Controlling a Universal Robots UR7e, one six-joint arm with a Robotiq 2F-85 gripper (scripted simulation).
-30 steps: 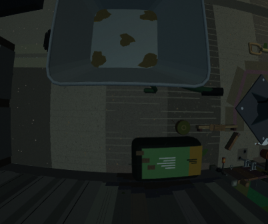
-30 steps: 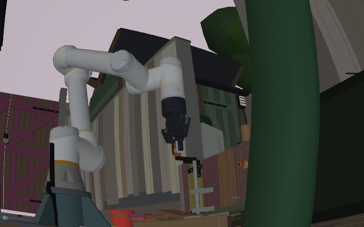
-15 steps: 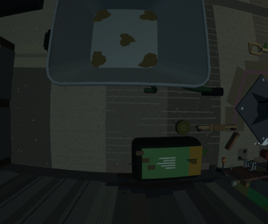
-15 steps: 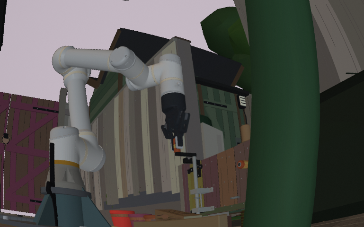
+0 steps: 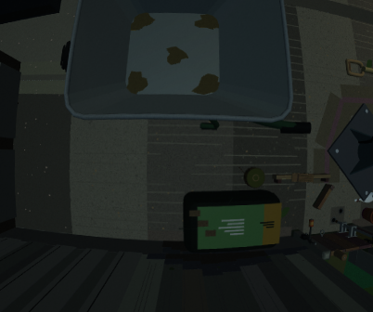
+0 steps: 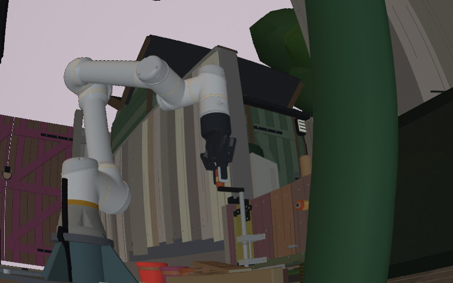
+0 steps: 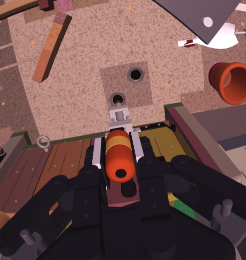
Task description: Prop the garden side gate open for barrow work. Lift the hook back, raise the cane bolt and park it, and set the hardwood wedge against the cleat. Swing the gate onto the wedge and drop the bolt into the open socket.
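My gripper [image 7: 117, 152] [image 6: 219, 175] hangs over the top edge of the small brown gate [image 6: 278, 224], at the orange handle [image 7: 119, 156] of the cane bolt [image 6: 243, 228]. The grey bolt rod runs down through its brackets on the gate's yellow end, and its tip stands over the nearer of two round sockets [image 7: 117, 99] in the paving, with the second socket [image 7: 135, 74] just beyond. The hardwood wedge [image 7: 50, 47] [image 5: 323, 196] lies flat on the ground off to the left, apart from the gate. A steel eye [image 7: 43, 142] sits on the gate's top edge. My gripper is closed around the bolt's orange handle.
Behind the gate stands a shed with pale and green boards [image 6: 172, 168]. A wide green trunk [image 6: 351, 140] fills the right foreground. Orange pots [image 7: 232, 82] and a trowel [image 7: 212, 40] lie right of the sockets. A barrow tub [image 5: 176, 58] and a green bag [image 5: 233, 226] sit further off.
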